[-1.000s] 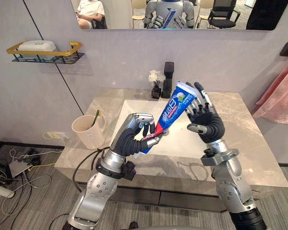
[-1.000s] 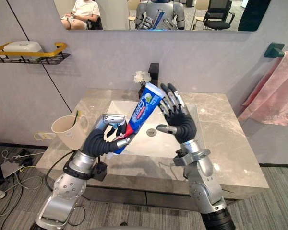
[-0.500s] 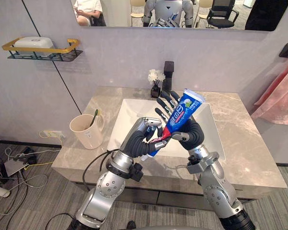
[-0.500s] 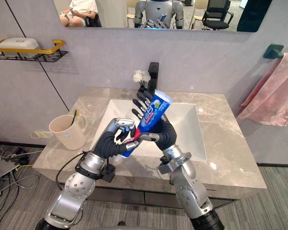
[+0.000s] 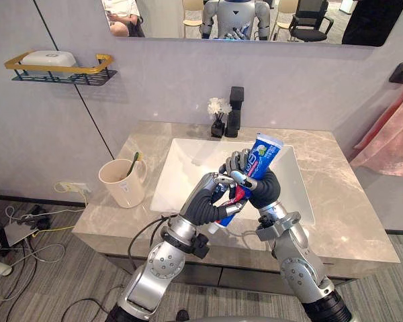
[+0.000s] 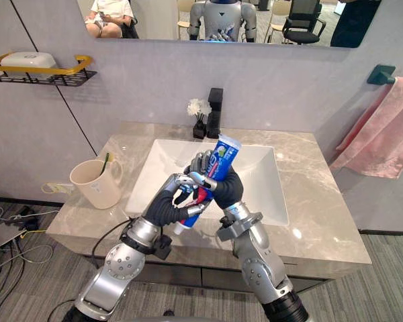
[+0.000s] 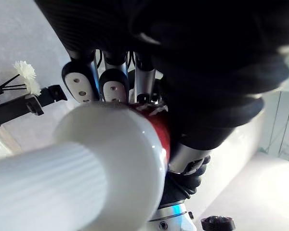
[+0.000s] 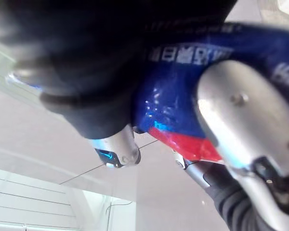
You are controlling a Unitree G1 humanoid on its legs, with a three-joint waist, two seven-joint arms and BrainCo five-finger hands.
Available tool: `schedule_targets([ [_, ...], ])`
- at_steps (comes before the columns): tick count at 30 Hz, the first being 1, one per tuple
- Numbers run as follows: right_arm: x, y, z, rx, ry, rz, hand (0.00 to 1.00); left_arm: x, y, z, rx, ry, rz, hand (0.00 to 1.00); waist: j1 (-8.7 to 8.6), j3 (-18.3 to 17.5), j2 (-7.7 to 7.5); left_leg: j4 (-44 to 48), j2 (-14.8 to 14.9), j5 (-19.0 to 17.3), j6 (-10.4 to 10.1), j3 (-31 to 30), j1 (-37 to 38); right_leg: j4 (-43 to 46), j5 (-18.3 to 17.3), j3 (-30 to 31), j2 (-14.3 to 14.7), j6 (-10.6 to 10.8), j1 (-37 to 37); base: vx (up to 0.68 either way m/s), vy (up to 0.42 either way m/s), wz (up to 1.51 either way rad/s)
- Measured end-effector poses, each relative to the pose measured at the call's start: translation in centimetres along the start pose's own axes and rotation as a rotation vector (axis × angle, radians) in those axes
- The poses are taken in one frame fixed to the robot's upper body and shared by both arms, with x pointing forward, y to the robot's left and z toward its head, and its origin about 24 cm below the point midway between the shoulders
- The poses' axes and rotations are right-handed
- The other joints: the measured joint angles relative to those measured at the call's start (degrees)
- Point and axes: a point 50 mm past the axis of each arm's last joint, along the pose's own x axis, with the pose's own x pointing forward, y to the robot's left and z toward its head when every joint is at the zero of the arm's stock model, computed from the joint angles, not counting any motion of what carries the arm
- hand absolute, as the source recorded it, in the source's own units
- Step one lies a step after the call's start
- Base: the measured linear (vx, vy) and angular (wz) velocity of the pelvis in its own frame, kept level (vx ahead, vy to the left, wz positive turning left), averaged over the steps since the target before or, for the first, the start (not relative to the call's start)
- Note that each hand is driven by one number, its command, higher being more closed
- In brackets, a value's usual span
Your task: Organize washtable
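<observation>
The toothpaste tube is being gripped in both hands above the basin.

The glossy blue-and-red tube is being held tilted over the front of the white rectangular basin, with its white ribbed cap lowest. Its lower end is being clasped by the curled fingers of the left hand. Its middle is now being wrapped by the right hand, whose fingers were spread behind the tube half a second ago and stood apart from it a second ago. The basin is being framed by a polished, veined stone counter. Near the counter's left edge, a toothbrush is being held upright in a cream mug. A white rounded box is being carried on a gold-railed wall shelf.
</observation>
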Motion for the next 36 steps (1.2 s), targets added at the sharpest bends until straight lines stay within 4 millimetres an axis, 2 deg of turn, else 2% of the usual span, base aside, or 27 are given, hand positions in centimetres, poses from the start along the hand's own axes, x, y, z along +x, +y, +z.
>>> schedule_targets([
  [5, 0.0, 0.0, -0.1, 0.0, 0.005, 0.001, 1.0, -0.1, -0.1, -0.3, -0.004, 0.016, -0.001, 1.0, 0.01, 0.0, -0.02, 0.0, 0.01, 0.0, 0.0, 0.0, -0.01, 0.05, 0.01, 0.0, 0.0, -0.01, 0.0, 0.0, 0.0, 0.0],
  [6, 0.0, 0.0, -0.1, 0.0, 0.005, 0.001, 1.0, -0.1, -0.1, -0.3, -0.004, 0.016, 0.0, 0.0, 0.01, 0.0, -0.02, 0.0, 0.01, 0.01, 0.0, 0.0, 0.0, 0.06, 0.01, 0.0, 0.0, 0.0, 0.01, 0.0, 0.0, 0.0],
  [17, 0.4, 0.2, 0.1, -0.02, -0.002, 0.017, 1.0, -0.1, 0.5, -0.3, 0.012, 0.013, 0.023, 0.0, 0.07, 0.0, -0.01, 0.0, 0.04, 0.01, 0.0, -0.02, 0.0, 0.07, 0.01, -0.02, 0.03, 0.0, 0.03, 0.0, 0.0, 0.0],
  [20, 0.9, 0.5, 0.3, -0.024, -0.018, 0.042, 1.0, -0.3, 1.5, 0.2, 0.032, 0.0, 0.064, 0.0, 0.1, 0.0, -0.01, 0.0, 0.05, 0.01, 0.0, -0.04, -0.01, 0.05, 0.01, -0.1, 0.04, -0.01, 0.06, 0.0, 0.0, 0.0],
  [25, 0.7, 0.3, 0.4, -0.048, -0.01, 0.049, 1.0, -0.8, 6.2, 1.9, 0.137, -0.065, 0.291, 0.0, 0.32, 0.0, -0.02, 0.0, -0.03, 0.01, 0.0, -0.23, -0.06, 0.04, 0.01, -0.4, -0.03, 0.0, 0.16, 0.0, 0.0, 0.0],
  [29, 0.4, -0.2, 0.6, -0.06, -0.016, 0.027, 1.0, -1.2, 7.2, 3.0, 0.159, -0.103, 0.353, 0.0, 1.1, 0.01, -0.01, -0.01, -0.08, 0.05, -0.03, -0.67, -0.06, 0.02, 0.0, -0.63, -0.05, -0.01, 0.27, 0.0, 0.0, 0.01],
  [36, -0.2, -1.1, 1.2, -0.096, -0.034, -0.019, 1.0, -4.1, 9.6, 3.4, 0.223, -0.049, 0.508, 0.0, 1.56, 0.02, -0.04, -0.11, -0.17, 0.21, -0.07, -1.45, -0.07, -0.39, -0.02, -1.75, -0.03, -0.03, 0.98, -0.02, -0.016, 0.08],
])
